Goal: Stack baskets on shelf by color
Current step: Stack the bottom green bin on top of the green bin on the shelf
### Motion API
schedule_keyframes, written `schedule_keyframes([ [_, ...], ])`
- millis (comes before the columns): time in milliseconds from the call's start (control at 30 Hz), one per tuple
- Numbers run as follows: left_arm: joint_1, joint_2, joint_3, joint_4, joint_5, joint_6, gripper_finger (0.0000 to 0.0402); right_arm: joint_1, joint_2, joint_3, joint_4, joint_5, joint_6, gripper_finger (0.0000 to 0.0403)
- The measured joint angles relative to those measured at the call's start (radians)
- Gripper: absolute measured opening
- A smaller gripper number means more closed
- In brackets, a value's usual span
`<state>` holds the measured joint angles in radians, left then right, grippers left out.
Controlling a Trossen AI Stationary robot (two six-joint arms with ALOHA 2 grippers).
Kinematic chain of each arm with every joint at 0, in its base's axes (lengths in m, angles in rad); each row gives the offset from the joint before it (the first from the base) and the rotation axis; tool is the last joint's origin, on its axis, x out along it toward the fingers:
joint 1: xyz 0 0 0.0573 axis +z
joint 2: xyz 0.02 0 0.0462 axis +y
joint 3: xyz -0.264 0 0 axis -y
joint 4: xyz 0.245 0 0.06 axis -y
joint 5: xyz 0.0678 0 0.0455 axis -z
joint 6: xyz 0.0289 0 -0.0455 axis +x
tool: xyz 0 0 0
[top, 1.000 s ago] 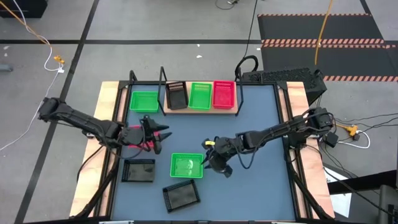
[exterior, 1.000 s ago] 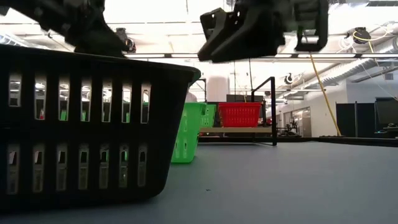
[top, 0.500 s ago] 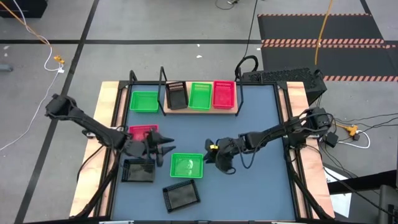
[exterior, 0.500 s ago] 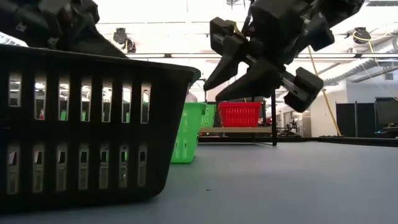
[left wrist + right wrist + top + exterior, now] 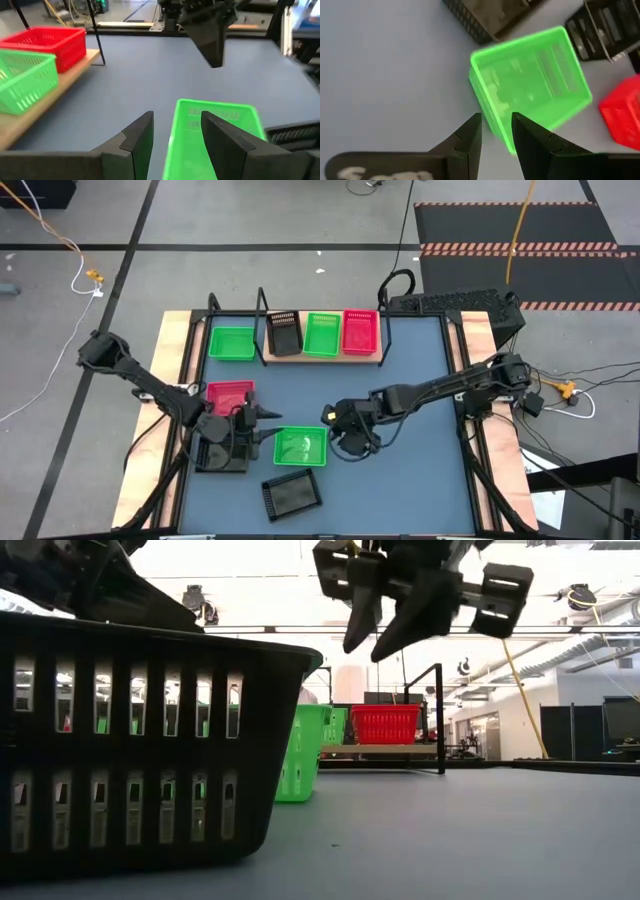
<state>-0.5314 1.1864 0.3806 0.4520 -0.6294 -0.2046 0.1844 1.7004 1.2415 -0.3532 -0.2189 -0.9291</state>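
The loose green basket [image 5: 300,447] sat on the desk [image 5: 420,480] near its middle, well short of the shelf [image 5: 322,356], its long axis running across the desk from one arm to the other. The right gripper [image 5: 341,433] hung just over the basket's right short wall, jaws spread and straddling that rim without touching it, so it looked the nearer and better placed to pinch. The left gripper [image 5: 262,426] waited just off the opposite short end, above a black basket [image 5: 222,454], jaws spread on nothing.
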Motion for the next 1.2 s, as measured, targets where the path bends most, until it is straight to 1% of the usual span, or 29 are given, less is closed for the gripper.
schedule_keyframes([
  [67,0.018,0.000,0.000,-0.013,-0.003,0.053,0.0168,0.011,0.047,0.003,0.037,-0.015,0.011,0.0100],
  [100,0.030,0.000,0.000,-0.021,-0.006,0.069,0.0168,0.025,0.065,0.014,0.012,0.010,-0.004,0.0100],
  [133,0.043,0.000,0.000,-0.029,-0.007,0.079,0.0168,0.041,0.083,0.034,-0.033,0.057,-0.048,0.0100],
  [200,0.069,0.001,0.000,-0.028,-0.007,0.067,0.0168,0.071,0.122,0.127,-0.101,0.160,-0.142,0.0100],
  [233,0.077,0.001,0.000,-0.013,-0.006,0.058,0.0168,0.082,0.135,0.174,-0.127,0.208,-0.159,0.0100],
  [267,0.082,0.000,0.000,0.003,-0.006,0.048,0.0168,0.086,0.143,0.212,-0.155,0.222,-0.147,0.0100],
  [300,0.084,0.000,0.000,0.012,-0.002,0.043,0.0168,0.081,0.154,0.241,-0.169,0.212,-0.108,0.0100],
  [333,0.084,0.000,0.000,0.014,0.001,0.041,0.0168,0.071,0.166,0.258,-0.166,0.179,-0.058,0.0100],
  [400,0.083,0.001,0.000,0.014,0.002,0.037,0.0168,0.038,0.179,0.263,-0.156,0.056,0.038,0.0100],
  [467,0.083,0.008,0.000,0.009,0.002,0.010,0.0168,0.015,0.180,0.246,-0.183,-0.022,0.088,0.0100],
  [533,0.082,0.023,0.000,-0.011,0.002,-0.011,0.0168,0.003,0.176,0.236,-0.141,-0.029,0.112,0.0100],
  [633,0.080,0.051,0.001,0.002,0.003,-0.015,0.0168,-0.005,0.168,0.224,-0.069,0.022,0.119,0.0100],
  [700,0.080,0.064,0.000,0.000,0.004,0.005,0.0168,-0.017,0.170,0.210,-0.022,0.031,0.132,0.0100],
  [800,0.090,0.089,0.001,0.022,0.004,0.019,0.0168,-0.038,0.171,0.150,0.052,-0.024,0.120,0.0100],
  [867,0.095,0.098,0.000,0.024,0.004,-0.008,0.0168,-0.046,0.171,0.108,0.090,-0.069,0.086,0.0100],
  [967,0.091,0.113,0.000,0.021,0.002,-0.065,0.0168,-0.046,0.172,0.071,0.116,-0.094,0.057,0.0100],
  [1100,0.097,0.118,0.000,0.029,-0.001,-0.134,0.0168,-0.050,0.190,0.053,0.151,-0.099,0.051,0.0100],
  [1200,0.122,0.118,0.000,0.063,-0.008,-0.157,0.0168,-0.058,0.196,0.045,0.129,-0.095,-0.006,0.0100],
])
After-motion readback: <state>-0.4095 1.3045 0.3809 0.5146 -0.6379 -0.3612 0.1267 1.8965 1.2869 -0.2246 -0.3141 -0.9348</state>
